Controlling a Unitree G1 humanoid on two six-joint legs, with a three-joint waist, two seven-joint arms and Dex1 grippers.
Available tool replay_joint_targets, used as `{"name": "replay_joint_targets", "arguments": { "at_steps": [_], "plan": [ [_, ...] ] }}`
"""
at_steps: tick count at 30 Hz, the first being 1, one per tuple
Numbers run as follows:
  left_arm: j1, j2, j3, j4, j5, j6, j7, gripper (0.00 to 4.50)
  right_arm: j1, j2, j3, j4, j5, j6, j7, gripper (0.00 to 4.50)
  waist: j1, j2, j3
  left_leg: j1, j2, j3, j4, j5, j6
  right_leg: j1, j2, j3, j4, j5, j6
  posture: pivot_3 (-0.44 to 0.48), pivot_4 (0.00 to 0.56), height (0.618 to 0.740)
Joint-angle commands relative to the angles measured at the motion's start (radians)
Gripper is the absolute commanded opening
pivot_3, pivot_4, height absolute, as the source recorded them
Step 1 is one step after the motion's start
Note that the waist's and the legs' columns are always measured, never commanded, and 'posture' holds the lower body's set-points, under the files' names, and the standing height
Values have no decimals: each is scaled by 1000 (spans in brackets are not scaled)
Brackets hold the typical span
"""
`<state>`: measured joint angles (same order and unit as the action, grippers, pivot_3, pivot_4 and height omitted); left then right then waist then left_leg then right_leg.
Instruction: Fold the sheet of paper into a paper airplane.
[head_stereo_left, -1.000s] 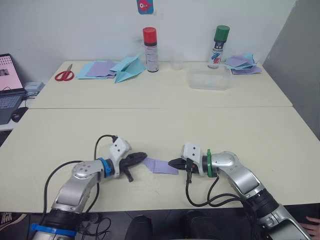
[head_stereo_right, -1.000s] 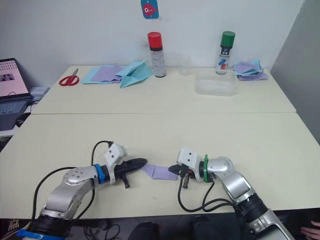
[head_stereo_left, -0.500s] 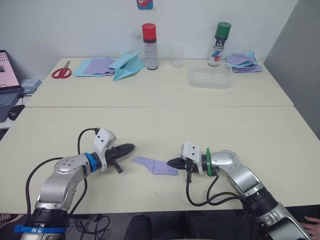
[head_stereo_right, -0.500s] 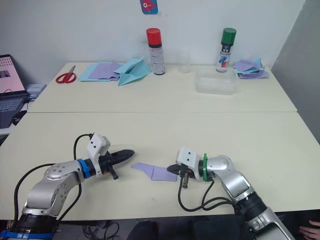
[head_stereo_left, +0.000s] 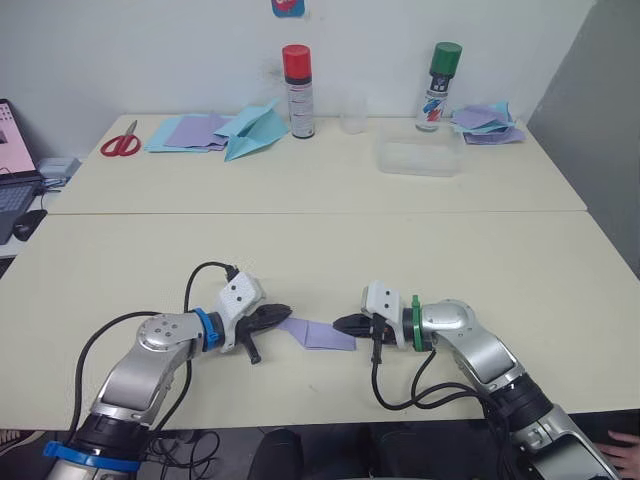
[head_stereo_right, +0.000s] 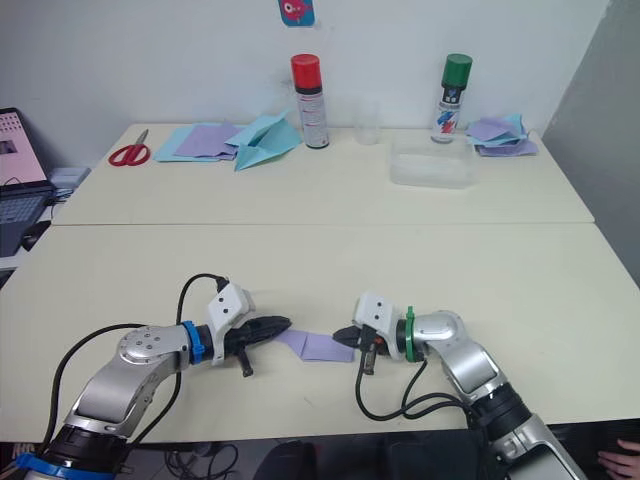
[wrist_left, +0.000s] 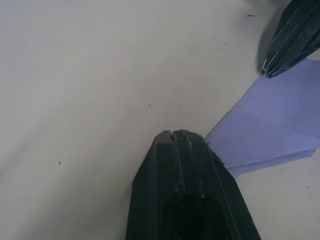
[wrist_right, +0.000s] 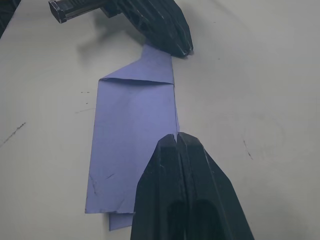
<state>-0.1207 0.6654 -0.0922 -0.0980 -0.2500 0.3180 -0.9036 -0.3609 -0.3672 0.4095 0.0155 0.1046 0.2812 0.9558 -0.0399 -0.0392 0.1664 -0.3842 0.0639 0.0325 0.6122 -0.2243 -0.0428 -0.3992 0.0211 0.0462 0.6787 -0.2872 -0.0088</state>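
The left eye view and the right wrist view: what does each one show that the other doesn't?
The left eye view takes in the far side of the table: red scissors, a light blue paper plane, a red-capped can, a green-capped can and a clear tray.

The right wrist view shows the fold lines on the lavender paper from close up, with the right gripper shut at one edge.

Both show the paper flat on the table with the left gripper at its pointed end, also shut.
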Motion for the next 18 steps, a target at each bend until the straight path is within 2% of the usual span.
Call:
{"name": "replay_joint_targets", "arguments": {
  "at_steps": [1, 4, 6, 7, 9, 14, 17, 18],
  "plan": [
    [2, -26, -5, 45, 9, -7, 9, 0, -10, 13, -63, -59, 52, -9, -9, 18, 4, 1, 1, 0, 0, 0, 0, 0, 0, 0, 0, 0, 0, 0, 0, 0, 150, 740],
    [-19, -14, 53, 1, -52, 2, -20, 0, -32, -2, -123, -123, 109, 6, 5, 18, 7, 1, 2, -5, 0, 0, 0, 0, 0, -4, 0, -1, 0, 0, 0, 0, 150, 740],
    [-31, 36, 91, -59, -79, 4, -58, 521, -32, -49, -152, -180, 149, 19, 53, 0, 7, 1, 3, -12, 0, -1, 1, 0, 0, -9, 0, -2, 1, 1, 1, 0, 150, 740],
    [-37, 57, 109, -85, -99, 21, -71, 705, -28, -73, -160, -204, 169, 28, 79, 185, 8, -1, 6, -14, 0, -1, 2, 0, 0, -11, 0, -3, 1, 1, 1, 0, 150, 740],
    [-33, 107, 148, -144, -143, 46, -107, 1222, -11, -135, -164, -260, 211, 47, 144, 599, 8, -2, 6, -17, 0, -2, 2, 0, 0, -13, 1, -4, 0, 1, 1, 0, 150, 740],
    [61, 205, 237, -245, -200, 31, -195, 2759, 37, -234, -147, -342, 261, 38, 249, 2373, 5, -1, 6, -17, 0, -2, 1, -1, -1, -12, 0, -3, 0, -3, 6, 0, 150, 740],
    [149, 213, 271, -297, -211, -13, -220, 3578, 55, -238, -110, -308, 201, -24, 246, 3344, -2, -1, 7, -16, 0, -1, 1, -2, -2, -12, -1, -2, -1, -4, 6, 0, 150, 740],
    [172, 206, 276, -308, -199, -41, -217, 3921, 55, -230, -103, -299, 194, -36, 240, 3401, 0, -1, 7, -16, 0, -1, 1, -2, -3, -12, -1, -3, -1, -4, 6, 0, 150, 740]
  ]
}}
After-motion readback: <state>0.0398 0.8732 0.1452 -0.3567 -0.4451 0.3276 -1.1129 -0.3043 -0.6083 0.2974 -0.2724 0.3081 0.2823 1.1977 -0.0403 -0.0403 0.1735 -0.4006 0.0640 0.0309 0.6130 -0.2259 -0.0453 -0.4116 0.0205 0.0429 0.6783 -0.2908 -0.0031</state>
